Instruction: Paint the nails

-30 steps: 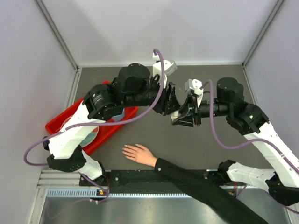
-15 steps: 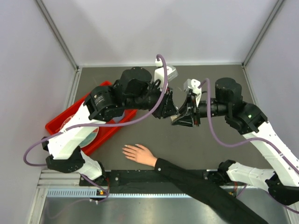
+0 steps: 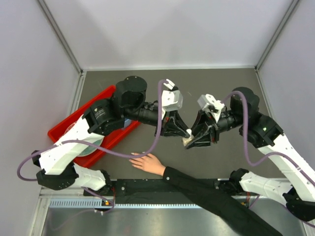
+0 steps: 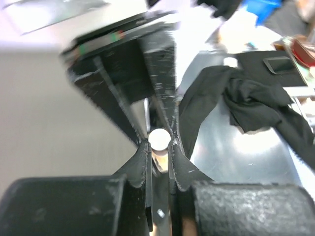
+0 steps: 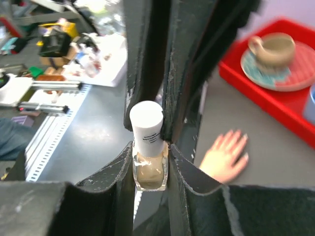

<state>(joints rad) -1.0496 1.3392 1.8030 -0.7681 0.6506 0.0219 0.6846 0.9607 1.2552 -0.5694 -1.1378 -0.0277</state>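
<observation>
Nails [image 3: 132, 157] tip the hand [image 3: 147, 162] lying flat on the worktop [image 3: 231, 88], lower middle of the top view. The fingers point at the left edge, so its long axis runs left-right. Both arms meet up and to the right of it, well apart from the nails. The right gripper [image 5: 150, 156] is pinching the polish bottle [image 5: 150, 176] by its glass, and the left gripper [image 3: 184, 132] is clamped on the white cap [image 4: 158, 138]. My guess: cap comes off, then the brush heads down-left. Both look about equally near.

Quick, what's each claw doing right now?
Left claw: closed on the white cap.
Right claw: closed, holding the polish bottle.
</observation>
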